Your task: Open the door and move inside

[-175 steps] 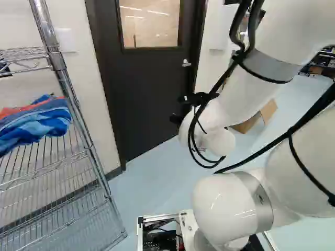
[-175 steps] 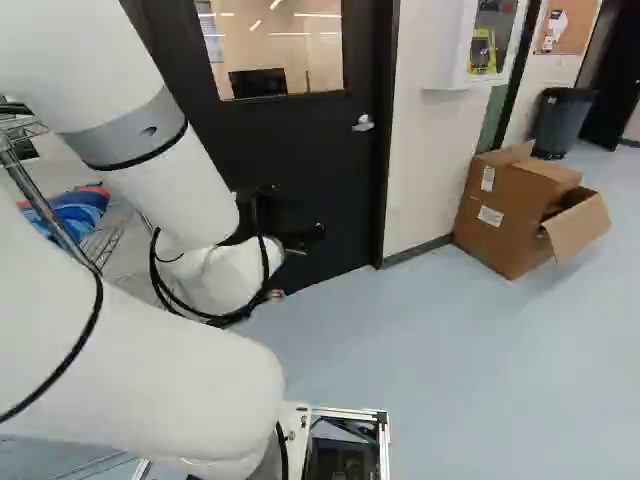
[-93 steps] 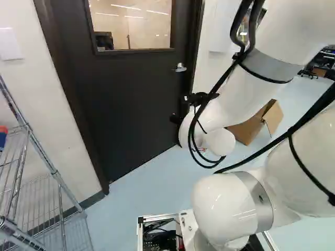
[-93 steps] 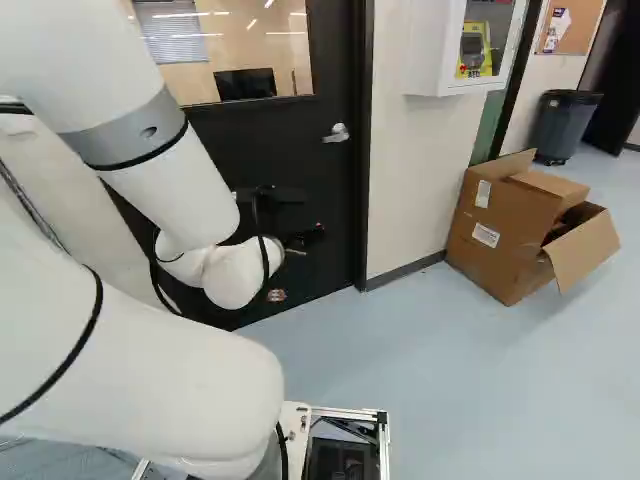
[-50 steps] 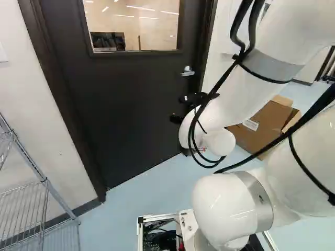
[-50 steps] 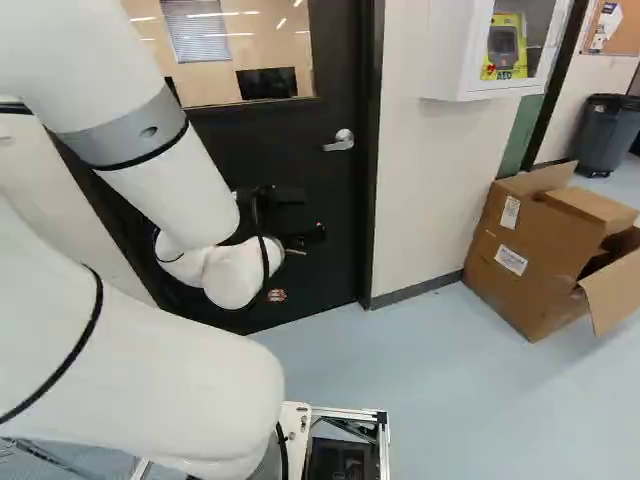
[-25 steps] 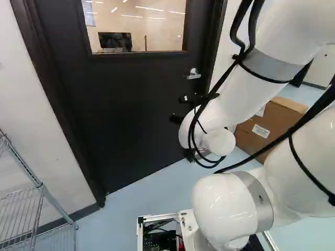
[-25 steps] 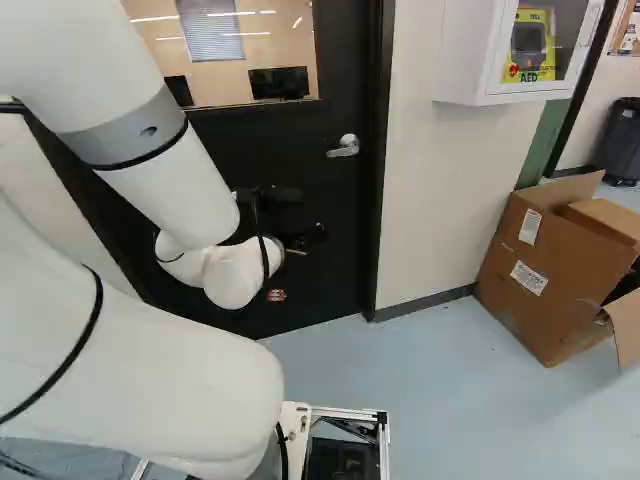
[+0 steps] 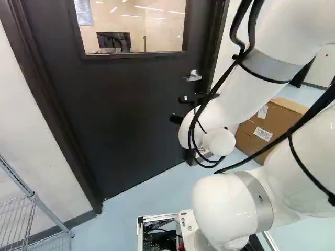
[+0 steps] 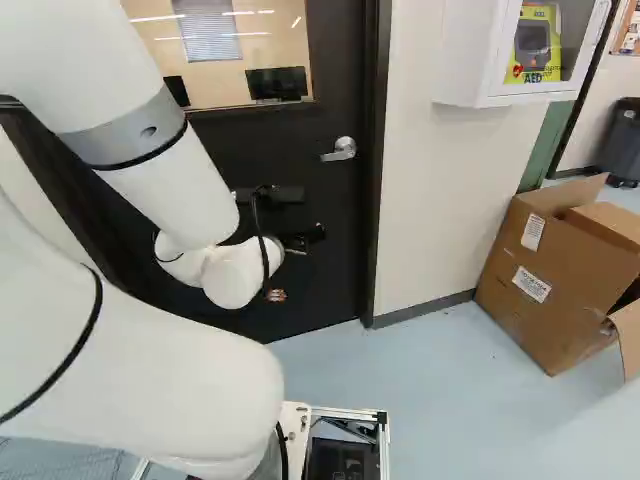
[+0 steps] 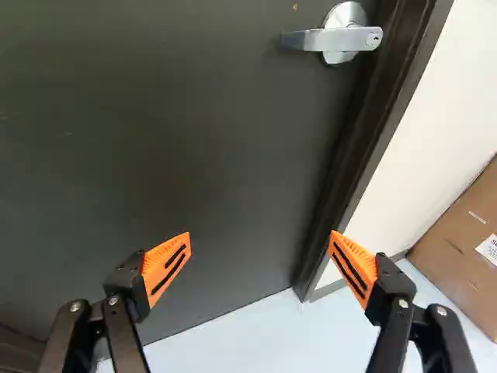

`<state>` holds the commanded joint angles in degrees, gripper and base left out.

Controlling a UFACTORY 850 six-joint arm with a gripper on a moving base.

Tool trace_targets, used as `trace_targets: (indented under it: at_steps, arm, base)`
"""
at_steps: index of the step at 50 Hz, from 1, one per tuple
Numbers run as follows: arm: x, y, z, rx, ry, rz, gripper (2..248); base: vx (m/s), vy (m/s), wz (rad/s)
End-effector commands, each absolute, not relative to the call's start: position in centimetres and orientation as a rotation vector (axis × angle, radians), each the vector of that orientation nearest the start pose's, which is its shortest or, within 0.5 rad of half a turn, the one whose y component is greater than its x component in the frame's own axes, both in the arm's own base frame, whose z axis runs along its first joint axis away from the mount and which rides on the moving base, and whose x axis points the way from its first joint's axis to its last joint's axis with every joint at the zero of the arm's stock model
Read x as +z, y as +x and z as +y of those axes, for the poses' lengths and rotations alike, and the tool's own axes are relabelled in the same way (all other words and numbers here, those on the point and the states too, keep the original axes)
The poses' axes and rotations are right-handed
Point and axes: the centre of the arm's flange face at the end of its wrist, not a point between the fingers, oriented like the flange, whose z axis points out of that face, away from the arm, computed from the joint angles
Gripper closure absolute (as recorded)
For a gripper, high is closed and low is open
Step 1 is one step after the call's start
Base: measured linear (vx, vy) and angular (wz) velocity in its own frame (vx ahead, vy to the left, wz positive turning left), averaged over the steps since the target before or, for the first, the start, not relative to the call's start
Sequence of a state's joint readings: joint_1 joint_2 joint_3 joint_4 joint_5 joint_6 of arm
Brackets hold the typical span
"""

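End effector (image 10: 297, 264) spread wide, facing closed door (image 9: 125, 110), below handle (image 11: 334, 39).

Light blue floor (image 10: 420, 380), open cardboard box (image 10: 555, 285) on it, wire rack (image 9: 50, 212), dark bin (image 10: 622, 142)

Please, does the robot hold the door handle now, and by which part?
No, the claw holds nothing; the handle is ahead, untouched.

The dark door (image 9: 131, 115), windowed in its upper half, stands upright and shut; its silver handle (image 10: 343, 150) sits level near the right edge.
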<state>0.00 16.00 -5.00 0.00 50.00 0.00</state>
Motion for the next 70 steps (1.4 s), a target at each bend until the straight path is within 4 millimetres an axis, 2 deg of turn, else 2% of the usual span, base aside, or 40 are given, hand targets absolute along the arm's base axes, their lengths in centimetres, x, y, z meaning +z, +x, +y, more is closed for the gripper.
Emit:
trace_targets:
  at_steps: [17, 70]
  arm:
    - [37.1, 27.7, 0.0, -1.839, -2.548, 0.001, 3]
    - [42.4, 32.2, -0.8, -2.012, -2.433, 0.03, 3]
  base:
    - [0.0, 0.0, 0.0]
    - [0.0, 0.0, 0.0]
